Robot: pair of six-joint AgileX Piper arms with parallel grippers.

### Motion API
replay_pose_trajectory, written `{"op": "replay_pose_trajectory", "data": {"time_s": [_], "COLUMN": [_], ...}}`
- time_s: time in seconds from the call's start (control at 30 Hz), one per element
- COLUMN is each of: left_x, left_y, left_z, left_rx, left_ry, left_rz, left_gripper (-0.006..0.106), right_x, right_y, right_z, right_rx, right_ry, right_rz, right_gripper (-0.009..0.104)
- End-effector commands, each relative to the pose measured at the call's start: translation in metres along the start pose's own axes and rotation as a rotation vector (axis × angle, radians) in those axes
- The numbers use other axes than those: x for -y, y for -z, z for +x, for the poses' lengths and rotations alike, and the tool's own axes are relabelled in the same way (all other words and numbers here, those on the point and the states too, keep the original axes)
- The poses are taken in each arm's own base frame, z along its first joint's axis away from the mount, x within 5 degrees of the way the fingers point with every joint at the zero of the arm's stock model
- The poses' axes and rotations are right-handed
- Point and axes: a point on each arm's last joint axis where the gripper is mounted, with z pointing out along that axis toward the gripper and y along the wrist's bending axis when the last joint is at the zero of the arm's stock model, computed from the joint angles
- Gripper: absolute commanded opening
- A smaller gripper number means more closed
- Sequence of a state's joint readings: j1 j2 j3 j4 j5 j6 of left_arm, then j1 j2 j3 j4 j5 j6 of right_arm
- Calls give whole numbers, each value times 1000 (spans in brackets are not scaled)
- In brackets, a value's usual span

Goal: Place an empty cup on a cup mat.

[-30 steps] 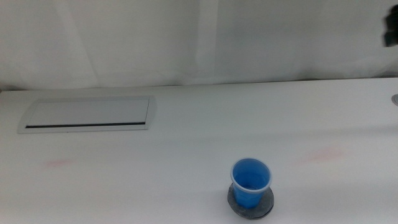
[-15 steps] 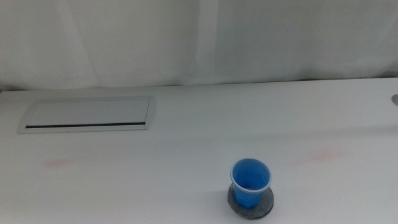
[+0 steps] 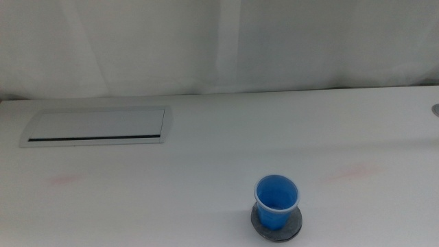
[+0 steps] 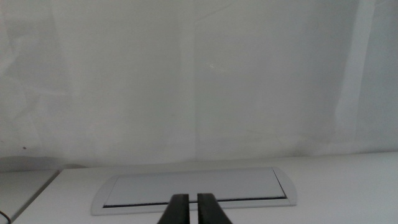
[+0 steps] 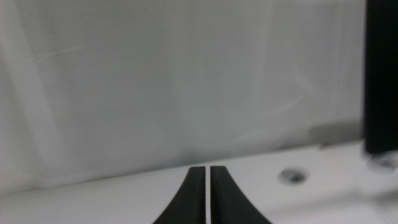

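One cup point(image 3: 277, 201), one mat point(image 3: 277, 224), one panel point(image 3: 96, 126) on the white table point(image 3: 206, 165). Cup is bright blue plastic, tapered, thin pale rim, upright w/ nothing inside, sitting on the mat near the table's front edge, right of centre. Mat is a flat round grey disc, mottled, showing just past the cup's base. Panel is rectangular, white, dark slot along its near side, well apart at back left. No writing readable anywhere. Left gripper point(image 4: 192, 205): jaws nearly together, nothing between, facing the panel. Right gripper point(image 5: 206, 186): jaws closed up, empty, away from the cup.
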State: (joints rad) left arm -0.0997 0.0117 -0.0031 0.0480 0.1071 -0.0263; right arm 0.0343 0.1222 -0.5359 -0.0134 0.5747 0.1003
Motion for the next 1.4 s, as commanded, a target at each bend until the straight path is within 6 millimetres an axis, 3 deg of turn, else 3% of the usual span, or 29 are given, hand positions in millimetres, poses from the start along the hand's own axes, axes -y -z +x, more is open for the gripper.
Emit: {"op": "replay_pose_trajectory", "data": {"time_s": [0.0,0.07,0.4,1.0,1.37], "left_x": [0,0,0,0,0], "left_y": [-1,-1,-1,-1,-1], "left_z": [12,12,12,12,12], "left_rx": [-24,-24,-24,-24,-24], "left_ry": [7,7,7,7,7], "left_rz": [-3,-3,-3,-3,-3], "left_gripper": [-3,-3,-3,-3,-3], "right_x": [-1,0,6,12,11], "right_y": [-3,-9,-35,-51,-51], "right_z": [16,25,72,137,133], "right_rx": [-44,-62,-44,-53,-3], "right_ry": [-119,-139,187,176,100], "right_rz": [-18,-16,3,-1,-3], "right_gripper": [-3,-3,-3,-3,-3]}}
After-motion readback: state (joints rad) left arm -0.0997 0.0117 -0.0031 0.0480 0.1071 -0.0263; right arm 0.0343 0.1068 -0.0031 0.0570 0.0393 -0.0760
